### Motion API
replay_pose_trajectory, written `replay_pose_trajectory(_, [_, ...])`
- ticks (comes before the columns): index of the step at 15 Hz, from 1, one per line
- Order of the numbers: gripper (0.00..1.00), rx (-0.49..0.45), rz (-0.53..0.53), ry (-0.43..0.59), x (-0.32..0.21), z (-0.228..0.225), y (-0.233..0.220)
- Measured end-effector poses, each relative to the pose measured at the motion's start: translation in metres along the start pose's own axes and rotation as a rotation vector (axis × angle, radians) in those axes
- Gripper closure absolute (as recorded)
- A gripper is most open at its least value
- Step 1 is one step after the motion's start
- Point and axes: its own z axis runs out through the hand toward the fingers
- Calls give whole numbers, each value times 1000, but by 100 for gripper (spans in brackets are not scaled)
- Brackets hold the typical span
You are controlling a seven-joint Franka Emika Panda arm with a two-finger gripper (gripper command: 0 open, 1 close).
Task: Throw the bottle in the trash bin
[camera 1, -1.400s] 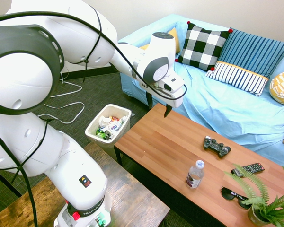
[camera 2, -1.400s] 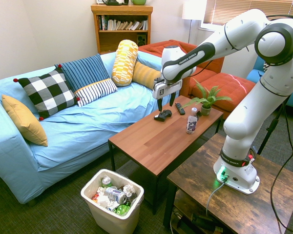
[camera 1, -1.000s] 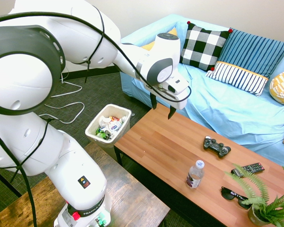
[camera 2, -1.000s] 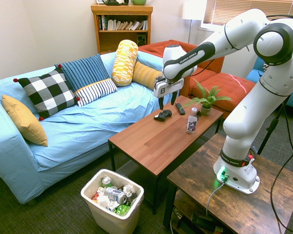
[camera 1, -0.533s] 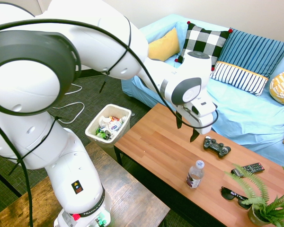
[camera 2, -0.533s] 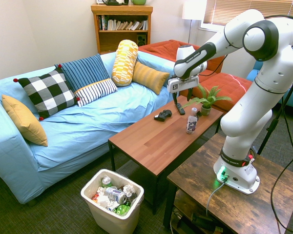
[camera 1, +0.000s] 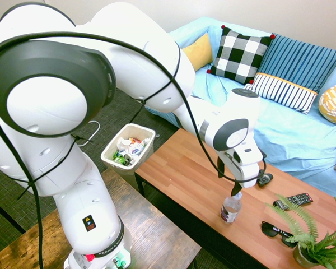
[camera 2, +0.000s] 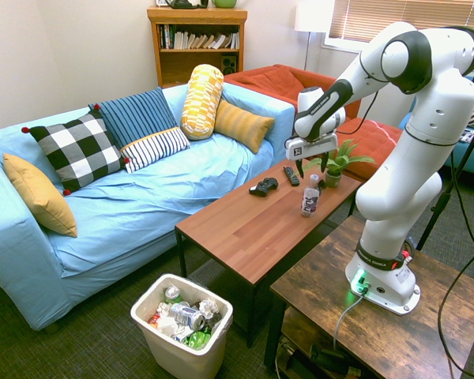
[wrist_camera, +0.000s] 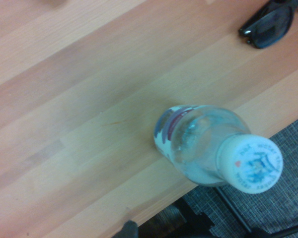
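On wooden bench (camera 1: 185,179) beside blue sofa (camera 1: 280,129), upright bottle (camera 1: 231,206) just under wide-open, empty hand (camera 1: 228,178), likely light, smooth and easily tipped, so best gripped around label band, far from trash bin (camera 1: 108,158).

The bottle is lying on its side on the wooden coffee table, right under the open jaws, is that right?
Not quite. The bottle stands upright on the wooden coffee table, cap up, as the second exterior view shows. The rest holds: the gripper hangs just above it with its jaws open, not yet around it.
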Motion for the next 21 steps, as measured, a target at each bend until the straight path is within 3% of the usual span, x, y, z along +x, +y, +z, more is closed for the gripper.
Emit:
replay_pose_trajectory(9, [0,-32,73,-15,27,60,-14])
replay_pose_trajectory(10, [100,-34,74,-17,27,63,-15])
replay_pose_trajectory(21, [100,-14,87,-20,33,72,-23])
